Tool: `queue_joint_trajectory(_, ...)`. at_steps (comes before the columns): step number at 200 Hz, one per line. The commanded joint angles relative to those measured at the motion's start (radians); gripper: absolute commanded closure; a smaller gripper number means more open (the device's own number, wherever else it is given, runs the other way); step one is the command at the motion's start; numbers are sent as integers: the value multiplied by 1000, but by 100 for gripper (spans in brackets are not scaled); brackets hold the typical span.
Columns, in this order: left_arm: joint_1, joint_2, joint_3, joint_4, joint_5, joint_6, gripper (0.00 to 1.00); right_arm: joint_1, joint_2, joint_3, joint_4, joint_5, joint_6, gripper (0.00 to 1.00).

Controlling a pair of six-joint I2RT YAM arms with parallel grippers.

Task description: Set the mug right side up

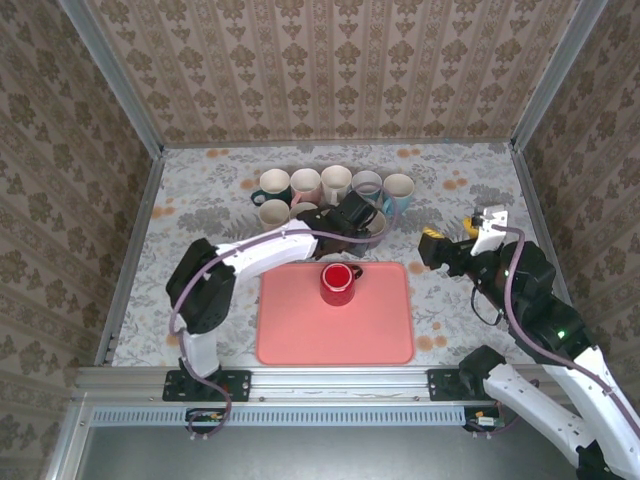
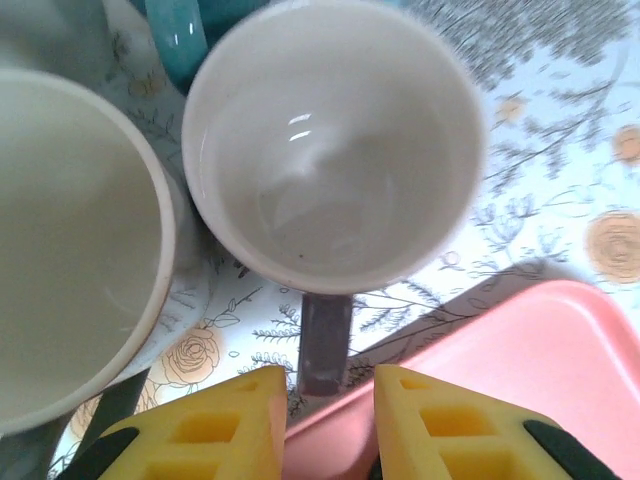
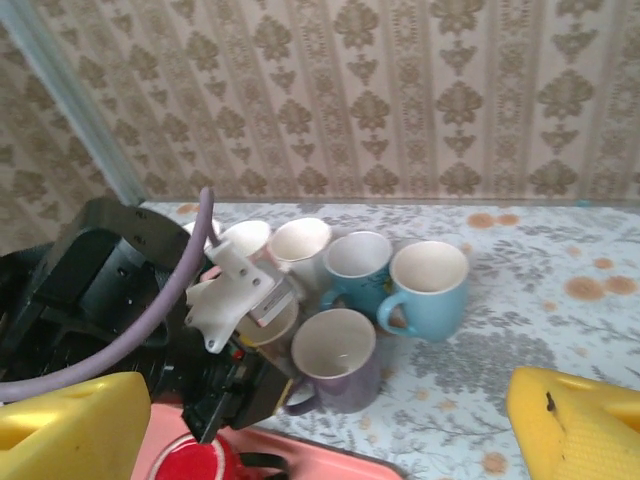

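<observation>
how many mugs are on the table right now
10. Back row of five; four in front of it, partly under the left arm; red mug on the pink tray. The arm may hide more.

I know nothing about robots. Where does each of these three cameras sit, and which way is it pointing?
Top external: fixed above and behind the bases, looking down on the floral table, pink plastic tray, left gripper and right gripper.
Left wrist: on that wrist, facing down into an upright lilac ceramic mug; its yellow fingers show below.
Right wrist: on that wrist, facing across the table to the papered back wall; yellow fingers in the lower corners, black left arm ahead.
Shared: lilac mug and pink tray, in all three.
</observation>
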Motion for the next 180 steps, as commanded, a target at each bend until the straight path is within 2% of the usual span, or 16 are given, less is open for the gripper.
queue_joint_trajectory(1, -19, -114, -22, 14, 29, 41, 70, -1, 29, 42, -24, -177, -101, 9)
queue_joint_trajectory(29, 22, -248, -73, -20, 120, 77, 70, 4, 102, 76, -84, -319, -265, 12)
queue_joint_trajectory(52, 100, -367, -128, -70, 210, 100, 70, 33, 158, 76, -80, -415, -462, 12)
queue_joint_trajectory(70, 174, -459, -181, -109, 257, 121, 70, 115, 249, 126, -129, -366, -651, 11)
queue_joint_trajectory(86, 239, -527, -232, -141, 237, 157, 70, 239, 350, 162, -215, -289, -875, 6)
queue_joint_trajectory(104, 312, -595, -309, -129, 232, 172, 70, 295, 466, 199, -280, -285, -1049, 2)
queue_joint_trajectory(128, 373, -677, -415, -47, 253, 154, 71, 322, 630, 282, -357, -284, -1162, 0)
queue_joint_trajectory(148, 380, -702, -413, -26, 275, 154, 71, 345, 795, 411, -482, -248, -1180, 0)
queue_joint_trajectory(180, 423, -732, -426, -4, 314, 129, 71, 362, 970, 473, -499, -166, -1199, 0)
